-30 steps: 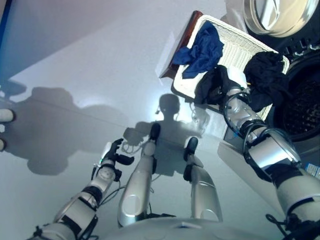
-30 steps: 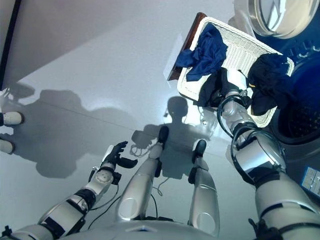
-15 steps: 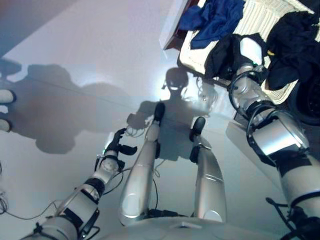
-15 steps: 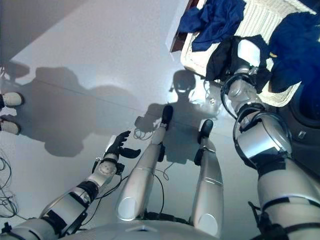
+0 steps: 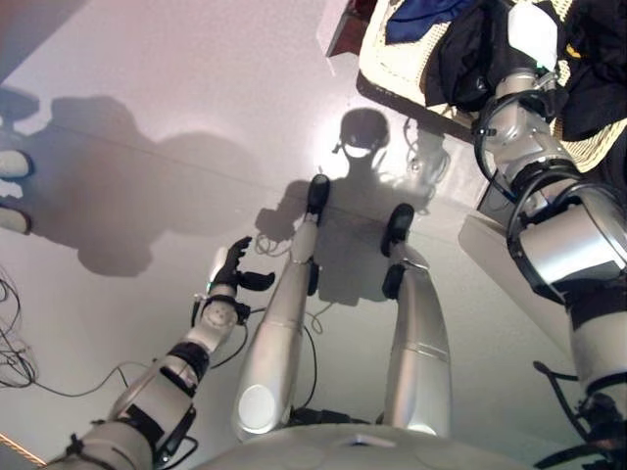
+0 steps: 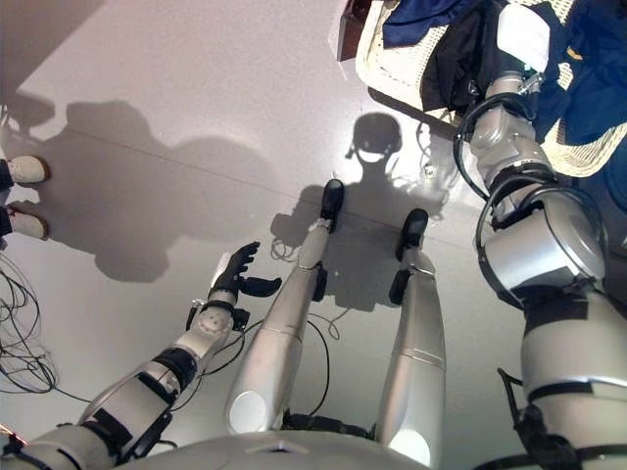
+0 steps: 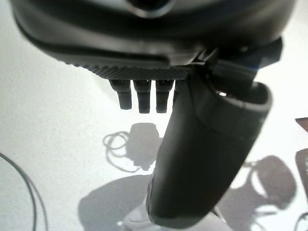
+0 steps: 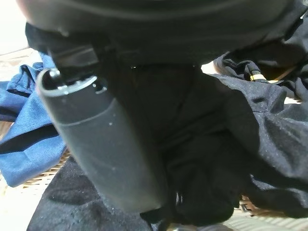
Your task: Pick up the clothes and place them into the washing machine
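Camera has tipped down; right hand (image 8: 96, 159), fingers hidden in black clothes (image 8: 216, 159), should close fully before lifting.

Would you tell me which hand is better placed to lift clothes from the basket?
Right. The right hand is already down among the black clothes in the basket; the left hand hangs open over bare floor.

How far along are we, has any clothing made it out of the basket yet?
Nothing looks loaded yet. The blue garment and black clothes lie in the white wicker basket. The right hand is buried in the black clothes, grip unclear. The left hand hangs open over the floor. Lifting and loading remain.
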Robot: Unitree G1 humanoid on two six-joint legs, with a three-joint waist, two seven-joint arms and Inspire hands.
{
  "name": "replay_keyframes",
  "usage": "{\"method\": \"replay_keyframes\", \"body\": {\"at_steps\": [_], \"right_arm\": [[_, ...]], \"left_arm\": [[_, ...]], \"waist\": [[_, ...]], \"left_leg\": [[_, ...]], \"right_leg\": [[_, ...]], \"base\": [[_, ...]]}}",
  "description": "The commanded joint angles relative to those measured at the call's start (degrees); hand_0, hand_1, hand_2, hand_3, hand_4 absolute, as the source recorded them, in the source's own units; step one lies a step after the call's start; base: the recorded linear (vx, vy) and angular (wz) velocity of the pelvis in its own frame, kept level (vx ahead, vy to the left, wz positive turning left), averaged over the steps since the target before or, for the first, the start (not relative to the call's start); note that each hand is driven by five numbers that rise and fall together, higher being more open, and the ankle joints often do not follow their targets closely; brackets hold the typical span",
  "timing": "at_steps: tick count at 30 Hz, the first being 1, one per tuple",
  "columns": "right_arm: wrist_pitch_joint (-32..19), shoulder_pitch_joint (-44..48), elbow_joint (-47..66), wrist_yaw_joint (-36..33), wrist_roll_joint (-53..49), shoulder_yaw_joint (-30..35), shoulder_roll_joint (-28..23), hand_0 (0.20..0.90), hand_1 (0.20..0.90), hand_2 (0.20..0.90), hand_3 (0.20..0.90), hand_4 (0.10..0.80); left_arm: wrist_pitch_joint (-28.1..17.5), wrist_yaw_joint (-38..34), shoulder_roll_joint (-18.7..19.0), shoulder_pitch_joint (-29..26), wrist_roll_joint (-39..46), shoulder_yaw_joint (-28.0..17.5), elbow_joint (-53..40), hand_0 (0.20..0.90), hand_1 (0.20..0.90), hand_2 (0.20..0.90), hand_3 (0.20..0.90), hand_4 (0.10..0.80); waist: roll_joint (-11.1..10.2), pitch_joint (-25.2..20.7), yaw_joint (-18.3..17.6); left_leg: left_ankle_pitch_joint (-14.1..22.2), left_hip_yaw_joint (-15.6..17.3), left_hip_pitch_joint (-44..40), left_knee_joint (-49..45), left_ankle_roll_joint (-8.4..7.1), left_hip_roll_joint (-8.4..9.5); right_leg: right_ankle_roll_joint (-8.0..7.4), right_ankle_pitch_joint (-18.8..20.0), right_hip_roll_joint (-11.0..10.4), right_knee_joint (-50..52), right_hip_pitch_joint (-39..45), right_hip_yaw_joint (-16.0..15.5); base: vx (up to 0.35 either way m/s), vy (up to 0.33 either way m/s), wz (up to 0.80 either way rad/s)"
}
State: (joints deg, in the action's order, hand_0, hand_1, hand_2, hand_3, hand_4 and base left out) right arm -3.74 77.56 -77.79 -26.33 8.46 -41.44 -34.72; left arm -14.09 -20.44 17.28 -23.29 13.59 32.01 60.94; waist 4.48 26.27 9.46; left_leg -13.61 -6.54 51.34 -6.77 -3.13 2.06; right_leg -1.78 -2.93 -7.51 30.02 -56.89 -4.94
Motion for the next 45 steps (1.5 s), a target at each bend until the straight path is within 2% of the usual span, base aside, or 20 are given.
{"method": "replay_keyframes", "body": {"at_steps": [1, 10, 15, 19, 20, 21, 26, 31, 35, 43, 45], "right_arm": [[1.75, 1.97, -4.55, -0.35, 0.43, -3.00, -5.27, 0.300, 0.300, 0.300, 0.300, 0.400], [2.11, 0.62, -4.97, -0.78, 0.23, -1.53, -3.61, 0.300, 0.300, 0.300, 0.300, 0.400], [1.49, -0.09, -3.58, -1.73, -1.72, 0.34, -3.56, 0.300, 0.300, 0.300, 0.300, 0.400], [0.08, -0.86, -0.94, -2.35, -7.09, 4.26, -3.03, 0.300, 0.300, 0.300, 0.300, 0.400], [-0.38, -1.51, -0.02, -2.67, -8.79, 5.74, -2.44, 0.300, 0.300, 0.300, 0.300, 0.400], [-0.37, -1.52, -0.01, -2.68, -8.79, 5.75, -2.44, 0.300, 0.300, 0.300, 0.300, 0.400], [-2.96, -5.12, 5.27, -2.84, -17.40, 12.23, 1.53, 0.300, 0.300, 0.300, 0.300, 0.400], [-6.10, -13.52, 13.74, -2.32, -25.13, 19.52, 5.13, 0.300, 0.300, 0.300, 0.300, 0.400], [-9.61, -23.67, 22.33, 0.15, -33.30, 26.81, 9.99, 0.300, 0.300, 0.300, 0.300, 0.400], [-14.74, -39.49, 31.91, 5.53, -47.44, 35.52, 18.72, 0.300, 0.300, 0.300, 0.300, 0.400], [-16.92, -42.00, 33.06, 8.88, -56.66, 38.73, 21.70, 0.300, 0.300, 0.300, 0.300, 0.400]], "left_arm": [[-0.29, -2.17, -0.46, 0.18, 0.81, 0.87, 2.63, 0.900, 0.900, 0.900, 0.900, 0.800], [-0.02, -2.34, -0.70, -0.15, 0.45, 0.79, 4.30, 0.900, 0.900, 0.900, 0.900, 0.800], [-0.01, -2.51, -0.73, 0.23, 0.14, 0.52, 5.96, 0.900, 0.900, 0.900, 0.900, 0.800], [-0.03, -2.88, -0.39, 0.83, 0.04, -0.06, 7.93, 0.900, 0.900, 0.900, 0.900, 0.800], [0.04, -2.99, -0.50, 0.86, -0.08, -0.09, 8.51, 0.900, 0.900, 0.900, 0.900, 0.800], [0.04, -2.99, -0.49, 0.86, -0.08, -0.08, 8.51, 0.900, 0.900, 0.900, 0.900, 0.800], [0.14, -2.54, -0.33, 3.28, -0.06, -1.16, 10.08, 0.900, 0.900, 0.900, 0.900, 0.800], [0.74, -1.69, -0.43, 6.13, -1.63, -2.34, 10.90, 0.900, 0.900, 0.900, 0.900, 0.800], [1.50, -0.53, -0.86, 8.78, -2.83, -3.46, 11.75, 0.900, 0.900, 0.900, 0.900, 0.800], [3.17, 2.05, -2.26, 13.89, -5.00, -6.03, 14.37, 0.900, 0.900, 0.900, 0.900, 0.800], [3.51, 2.64, -2.86, 14.82, -5.28, -6.09, 14.99, 0.900, 0.900, 0.900, 0.900, 0.800]], "waist": [[4.01, 0.62, 0.83], [3.66, 0.24, 0.31], [3.13, -0.49, -0.19], [2.34, -1.49, -0.81], [2.43, -1.80, -0.80], [2.43, -1.77, -0.79], [1.00, -4.04, -1.83], [0.06, -6.75, -2.40], [-0.19, -8.94, -3.11], [-1.01, -14.06, -4.02], [-1.02, -15.14, -4.31]], "left_leg": [[6.17, 2.75, 2.49, -6.69, -1.07, 2.82], [7.14, 3.28, 1.73, -8.85, -0.40, 3.02], [7.32, 3.75, -1.76, -8.04, 0.01, 3.04], [7.42, 3.85, -5.86, -6.45, 0.50, 3.19], [5.84, 4.13, -6.47, -5.34, 0.86, 2.86], [5.83, 4.13, -6.53, -5.31, 0.86, 2.86], [5.53, 4.67, -13.69, -1.38, 1.77, 2.25], [5.49, 4.87, -20.94, 2.23, 2.02, 1.85], [6.05, 4.79, -26.66, 3.80, 2.17, 1.46], [6.95, 5.67, -34.64, 7.85, 2.09, 0.55], [7.37, 5.97, -36.29, 8.79, 2.00, 0.47]], "right_leg": [[-0.41, 0.44, 0.60, -4.13, 3.67, 0.25], [-0.16, 0.43, 0.74, -2.84, 4.33, 1.07], [-0.34, 0.74, 0.88, -4.08, 7.54, 1.44], [-0.65, 1.12, 1.14, -5.85, 11.48, 1.80], [-0.51, 3.00, 1.43, -7.14, 12.02, 1.69], [-0.51, 3.01, 1.43, -7.16, 12.07, 1.69], [-1.49, 4.97, 1.88, -13.24, 19.64, 2.51], [-2.29, 5.30, 1.69, -17.35, 27.36, 1.99], [-2.69, 4.37, 1.22, -18.21, 32.94, 1.01], [-3.99, 4.63, 0.38, -23.76, 40.93, 0.37], [-4.49, 4.95, -0.02, -25.54, 42.49, 0.26]], "base": [[-0.026, 0.003, 0.07], [-0.019, 0.009, -0.04], [0.000, 0.000, 0.00], [0.011, 0.018, -0.06], [-0.043, 0.038, -0.14], [-0.014, 0.057, -0.18], [0.090, 0.012, -0.21], [0.146, -0.023, -0.15], [0.151, -0.014, 0.00], [0.118, -0.021, 0.01], [0.070, -0.010, 0.00]]}}
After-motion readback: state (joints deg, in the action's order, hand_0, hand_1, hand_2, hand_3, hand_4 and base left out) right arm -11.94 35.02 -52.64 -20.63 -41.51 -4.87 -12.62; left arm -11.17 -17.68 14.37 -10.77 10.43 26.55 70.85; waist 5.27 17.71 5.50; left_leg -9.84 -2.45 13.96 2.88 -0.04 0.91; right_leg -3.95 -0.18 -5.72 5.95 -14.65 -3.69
